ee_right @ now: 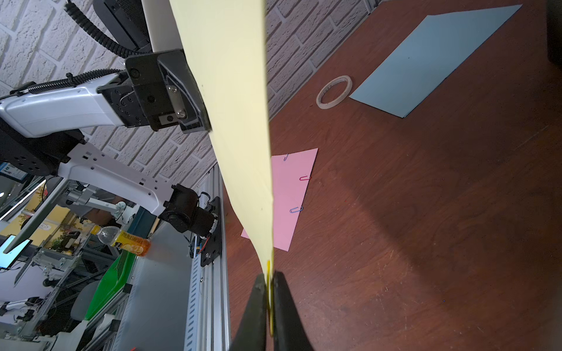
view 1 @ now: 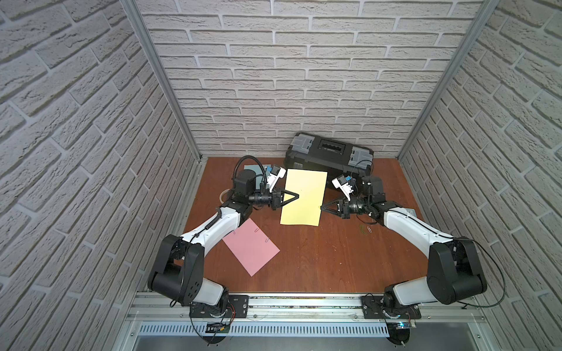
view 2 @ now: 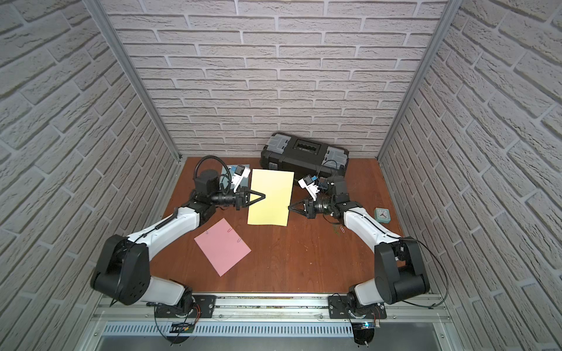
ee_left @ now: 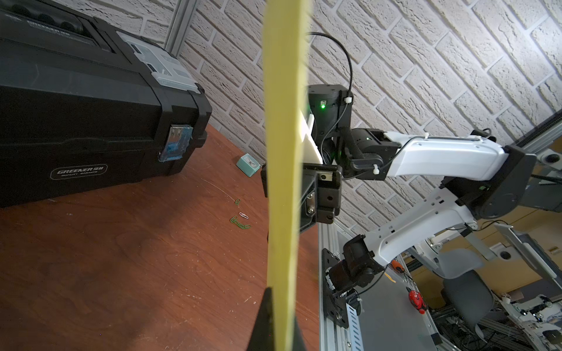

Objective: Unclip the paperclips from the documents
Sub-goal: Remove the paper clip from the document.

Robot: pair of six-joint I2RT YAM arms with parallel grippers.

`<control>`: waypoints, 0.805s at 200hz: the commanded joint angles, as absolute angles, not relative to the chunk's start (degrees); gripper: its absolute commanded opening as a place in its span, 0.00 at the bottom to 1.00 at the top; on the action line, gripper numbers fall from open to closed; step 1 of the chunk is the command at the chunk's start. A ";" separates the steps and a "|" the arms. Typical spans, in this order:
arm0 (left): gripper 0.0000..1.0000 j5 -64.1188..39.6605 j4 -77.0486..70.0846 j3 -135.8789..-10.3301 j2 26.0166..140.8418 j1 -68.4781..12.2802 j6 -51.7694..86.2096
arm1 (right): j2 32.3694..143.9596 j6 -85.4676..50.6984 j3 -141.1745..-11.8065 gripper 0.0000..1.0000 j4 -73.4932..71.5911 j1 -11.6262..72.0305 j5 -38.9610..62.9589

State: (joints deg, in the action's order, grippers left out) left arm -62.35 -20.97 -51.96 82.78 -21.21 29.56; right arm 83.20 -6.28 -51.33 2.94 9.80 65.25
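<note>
A yellow document hangs above the table between both grippers. My left gripper is shut on its left edge, seen edge-on in the left wrist view. My right gripper is shut on a yellow paperclip at the sheet's right edge. A pink document lies flat at the front left with three paperclips on its edges. The light blue document lies at the back left, partly hidden by the left arm in both top views. Loose green and silver paperclips lie under the right arm.
A black toolbox stands against the back wall. A clear tape roll lies beside the blue sheet. A small teal clock sits at the right. Brick walls close in three sides, and an aluminium rail runs along the front.
</note>
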 commanded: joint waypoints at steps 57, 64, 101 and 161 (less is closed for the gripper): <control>0.00 -62.39 -21.88 -51.79 80.91 -20.60 28.04 | 80.02 -3.44 -51.95 0.09 5.43 9.05 62.87; 0.00 -62.28 -21.84 -51.77 80.91 -20.57 27.95 | 79.91 -3.50 -51.80 0.09 5.62 8.97 62.60; 0.00 -62.23 -21.84 -51.80 81.01 -20.52 27.86 | 79.58 -3.62 -51.03 0.08 5.99 8.43 61.68; 0.00 -62.09 -21.88 -51.87 81.16 -20.49 27.88 | 79.21 -5.12 -49.73 0.05 7.71 7.01 56.50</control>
